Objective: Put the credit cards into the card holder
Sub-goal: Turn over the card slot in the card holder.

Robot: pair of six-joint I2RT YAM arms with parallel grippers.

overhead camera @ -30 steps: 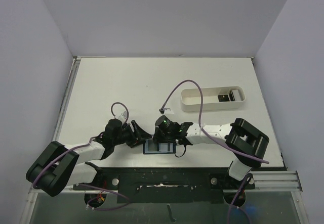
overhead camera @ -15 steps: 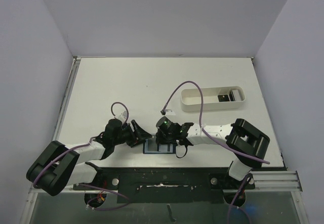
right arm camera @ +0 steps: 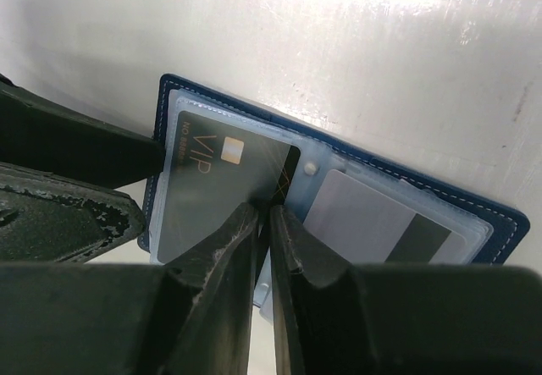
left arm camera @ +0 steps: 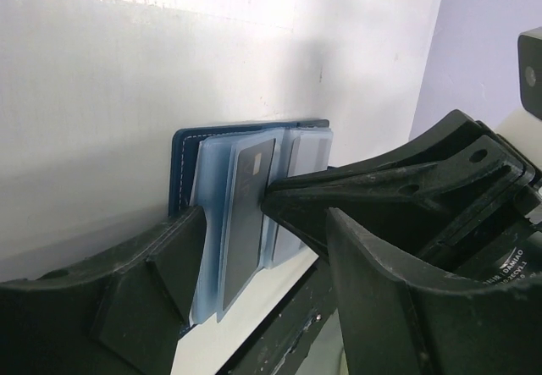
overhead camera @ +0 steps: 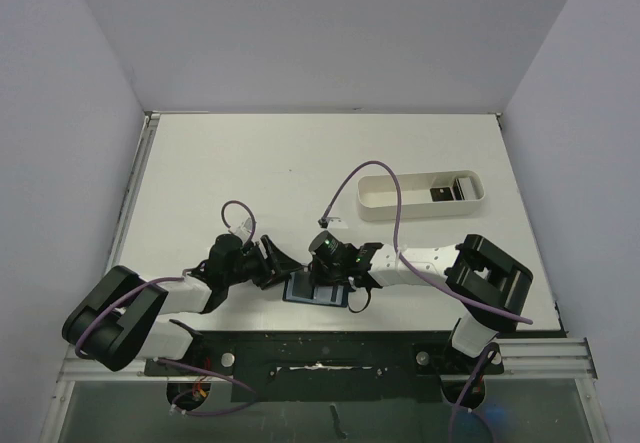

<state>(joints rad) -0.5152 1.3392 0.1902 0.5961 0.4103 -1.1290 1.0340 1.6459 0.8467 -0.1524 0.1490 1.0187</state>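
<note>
The navy card holder (overhead camera: 300, 293) lies open near the table's front edge, its pale blue sleeves facing up (right arm camera: 440, 193). A dark credit card (right arm camera: 212, 189) marked VIP sits partly in the left sleeve, its end sticking out (left arm camera: 250, 214). My right gripper (right arm camera: 264, 210) is shut on that card's edge, with only a thin gap between its jaws. A grey card with a dark stripe (right arm camera: 381, 223) lies in the right sleeve. My left gripper (left arm camera: 271, 307) stands open at the holder's left end. One of its fingers (left arm camera: 152, 265) is against the holder's edge.
A long white oval tray (overhead camera: 380, 203) stands at the back right with a dark flat thing (overhead camera: 440, 194) in it. A purple cable (overhead camera: 375, 168) arcs over the table from the right arm. The black front rail (overhead camera: 320, 353) runs just in front of the holder.
My right gripper's jaws have closed a little more on the card. The left arm has shifted slightly, and the holder has turned a little.
</note>
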